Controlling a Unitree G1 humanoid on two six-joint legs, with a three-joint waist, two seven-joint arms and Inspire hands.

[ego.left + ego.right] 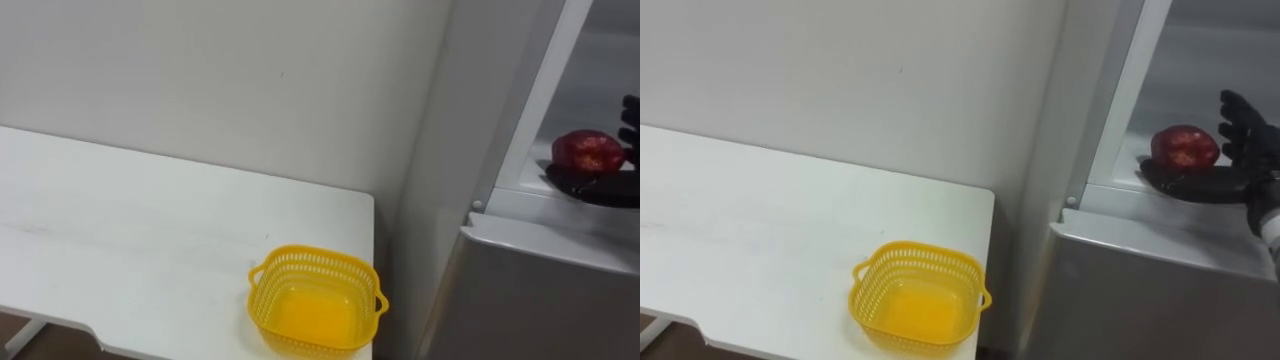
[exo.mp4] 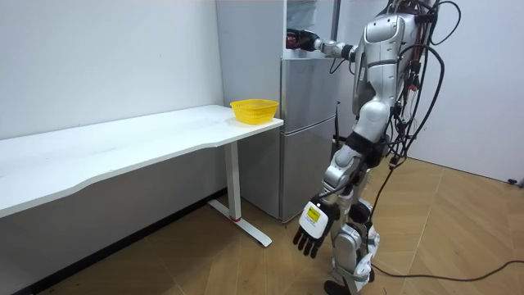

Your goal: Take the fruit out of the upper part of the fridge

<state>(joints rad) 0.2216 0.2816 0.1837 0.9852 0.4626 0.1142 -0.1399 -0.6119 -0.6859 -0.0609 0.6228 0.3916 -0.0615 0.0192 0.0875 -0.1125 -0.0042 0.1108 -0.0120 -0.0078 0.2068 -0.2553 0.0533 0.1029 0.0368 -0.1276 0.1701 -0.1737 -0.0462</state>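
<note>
Reaching into the upper compartment of the tall grey fridge (image 1: 1140,290), the right hand (image 1: 1246,138) spreads uncurled fingers just beside the round red apple (image 1: 1185,147) on the shelf, apparently poised to grasp; the left hand (image 2: 313,231) hangs relaxed

The basket (image 1: 312,254) was bright yellow, its walls an openwork lattice of small slots, its bottom a plainer, deeper orange-yellow. The table (image 1: 150,230) was plain white with no pattern, and the wall (image 1: 250,80) a smooth, unmarked off-white. The fridge (image 1: 540,290) was silver-grey outside, with a white strip edging its opening and a pale grey-white lining within. The apple (image 1: 590,152) was dark red, mottled with lighter, pinkish flecks. The right hand (image 1: 1250,135) was black. In the room view the left hand (image 2: 313,232) was black too, and the floor (image 2: 458,229) showed warm brown wood in angled planks.
</note>
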